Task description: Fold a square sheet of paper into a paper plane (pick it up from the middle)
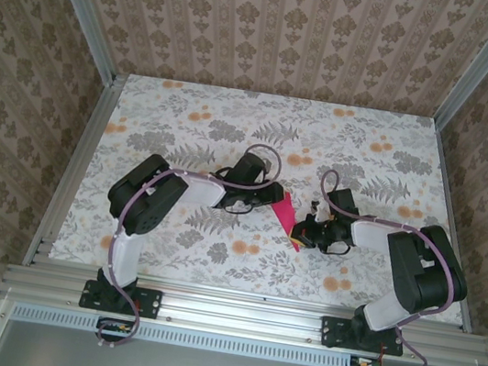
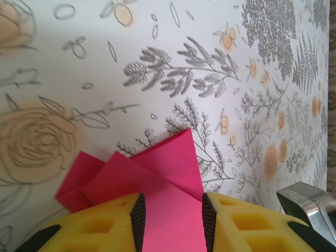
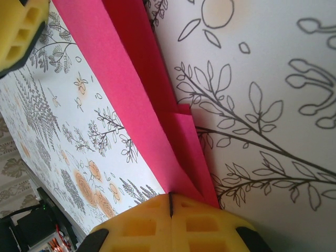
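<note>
Right gripper (image 3: 170,203) is pinched tight on the folded pink paper (image 1: 284,215); left gripper (image 2: 171,212) has jaws apart, seemingly straddling it.

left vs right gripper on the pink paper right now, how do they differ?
The left gripper has its jaws apart, the folded pink paper filling the gap between them. The right gripper has its jaws shut, the paper's edge pinched in the seam. From above, the left gripper sits at the paper's far end, the right gripper at its near tip. Both are yellow-fingered and at the same sheet.
</note>
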`<state>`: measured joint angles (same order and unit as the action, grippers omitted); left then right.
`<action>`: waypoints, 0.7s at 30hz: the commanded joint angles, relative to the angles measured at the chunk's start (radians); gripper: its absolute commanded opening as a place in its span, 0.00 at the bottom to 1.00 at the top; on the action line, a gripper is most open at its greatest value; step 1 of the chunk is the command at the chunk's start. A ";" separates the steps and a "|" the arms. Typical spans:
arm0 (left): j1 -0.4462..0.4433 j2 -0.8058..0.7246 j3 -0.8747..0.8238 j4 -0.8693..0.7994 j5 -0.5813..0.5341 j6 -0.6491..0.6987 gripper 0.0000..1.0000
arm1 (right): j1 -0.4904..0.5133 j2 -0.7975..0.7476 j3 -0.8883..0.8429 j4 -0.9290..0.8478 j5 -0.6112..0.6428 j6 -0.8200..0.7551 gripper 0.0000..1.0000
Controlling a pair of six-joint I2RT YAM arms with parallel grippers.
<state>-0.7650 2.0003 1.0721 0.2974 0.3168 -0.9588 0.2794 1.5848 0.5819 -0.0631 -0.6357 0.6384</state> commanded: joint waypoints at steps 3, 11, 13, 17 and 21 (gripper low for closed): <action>0.036 0.039 0.036 -0.086 -0.004 0.046 0.37 | 0.004 0.034 -0.033 -0.132 0.131 -0.019 0.00; 0.071 0.045 0.061 -0.135 0.008 0.054 0.37 | 0.004 0.035 -0.032 -0.132 0.129 -0.022 0.00; 0.078 0.044 0.068 -0.155 0.007 0.063 0.37 | 0.004 0.038 -0.030 -0.134 0.128 -0.021 0.00; 0.097 0.049 0.069 -0.170 0.011 0.063 0.37 | 0.004 0.041 -0.028 -0.134 0.127 -0.021 0.00; 0.119 0.036 0.088 -0.194 0.031 0.076 0.37 | 0.004 0.043 -0.028 -0.132 0.128 -0.021 0.00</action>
<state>-0.6704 2.0151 1.1378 0.1791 0.3477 -0.9184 0.2794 1.5848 0.5819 -0.0635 -0.6357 0.6312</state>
